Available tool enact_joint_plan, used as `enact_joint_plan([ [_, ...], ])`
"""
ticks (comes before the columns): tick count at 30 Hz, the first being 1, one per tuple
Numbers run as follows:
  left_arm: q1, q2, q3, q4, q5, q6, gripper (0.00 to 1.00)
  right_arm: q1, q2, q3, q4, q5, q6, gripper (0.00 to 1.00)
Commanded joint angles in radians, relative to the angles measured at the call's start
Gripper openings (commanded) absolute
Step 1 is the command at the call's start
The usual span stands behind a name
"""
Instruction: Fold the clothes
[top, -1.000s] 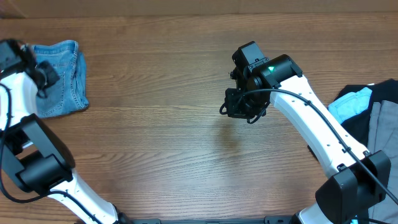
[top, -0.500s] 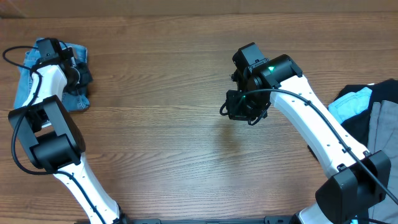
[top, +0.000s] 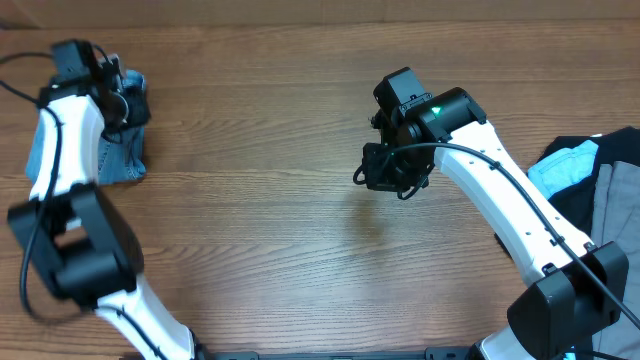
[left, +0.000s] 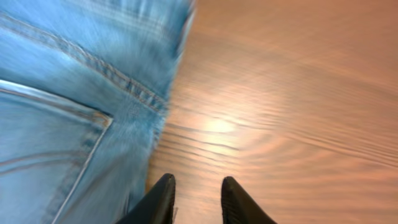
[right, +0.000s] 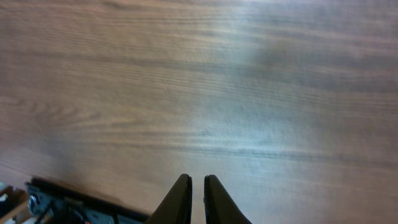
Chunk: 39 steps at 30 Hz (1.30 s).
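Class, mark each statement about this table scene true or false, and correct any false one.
1. The jeans lie at the left end of the table. True.
2. The right gripper holds the jeans. False: it hangs over bare wood, holding nothing.
3. A stitched pocket shows in the left wrist view. True.
4. The pile of other clothes sits mid-table. False: it lies at the right edge.
5. The left gripper clamps denim. False: it is open over bare wood beside the jeans.
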Motion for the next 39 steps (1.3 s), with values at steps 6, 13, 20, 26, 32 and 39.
enact_joint_plan([
  [6,-0.078,-0.399,0.003,-0.200,0.177,0.163,0.43,0.003,-0.076,0.037,0.117,0.014,0.003,0.11],
  [13,-0.319,-0.633,0.003,-0.371,0.098,0.207,1.00,0.003,-0.236,0.148,0.156,0.217,0.005,0.20],
  [20,-0.469,-0.811,0.003,-0.497,-0.174,0.026,1.00,0.002,-0.446,0.278,0.147,0.299,-0.084,1.00],
  [26,-0.467,-0.851,0.003,-0.538,-0.175,0.021,1.00,0.002,-0.585,0.277,0.134,0.299,-0.081,1.00],
  [32,-0.467,-0.827,0.002,-0.544,-0.168,0.021,1.00,0.002,-0.647,0.277,0.115,0.277,-0.081,1.00],
  [39,-0.467,-0.783,0.002,-0.545,-0.168,0.020,1.00,0.002,-0.636,0.275,0.068,0.277,-0.081,1.00],
])
